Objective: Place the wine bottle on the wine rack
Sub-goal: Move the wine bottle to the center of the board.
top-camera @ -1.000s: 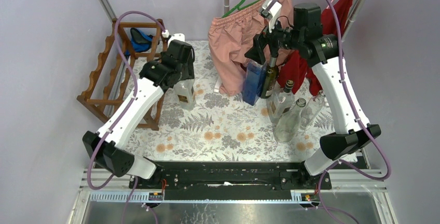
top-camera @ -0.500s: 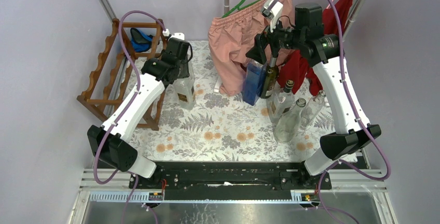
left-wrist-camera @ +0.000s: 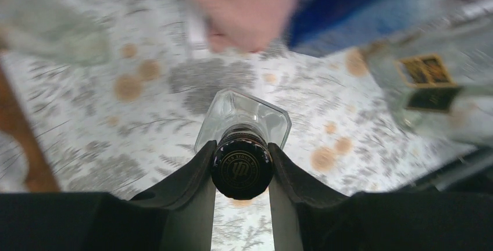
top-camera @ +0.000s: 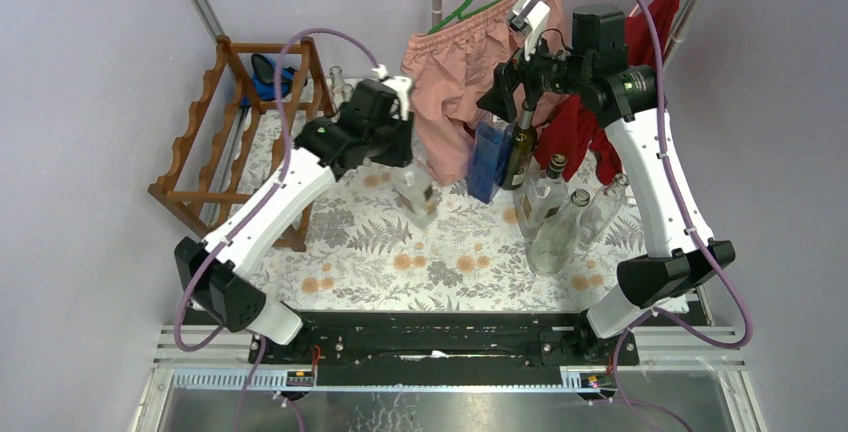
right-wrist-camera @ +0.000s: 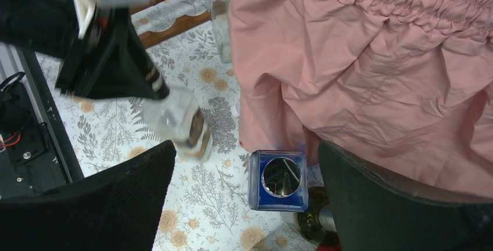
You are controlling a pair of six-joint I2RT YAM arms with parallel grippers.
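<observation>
Your clear square wine bottle (top-camera: 418, 197) hangs tilted over the floral desk (top-camera: 450, 252), to the right of the wine rack (top-camera: 205, 142) and apart from it. Your left gripper (left-wrist-camera: 241, 155) clamps its capped neck. Your right gripper (right-wrist-camera: 245, 146) gapes wide with nothing in it, above a blue box (right-wrist-camera: 278, 180).

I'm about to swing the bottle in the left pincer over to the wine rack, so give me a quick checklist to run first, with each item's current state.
1. Grip: the left pincer is shut on the cap end of the clear square bottle: ok.
2. Bottle off the tablecloth: it looks lifted and hangs tilted: ok.
3. Wine rack slots free: a blue item lies in the far tier; the rest: cannot tell.
4. Path to the rack: another clear bottle stands by the rack's far corner; clearance: cannot tell.
5. Right pincer: open above the blue box, away from the rack: ok.
</observation>
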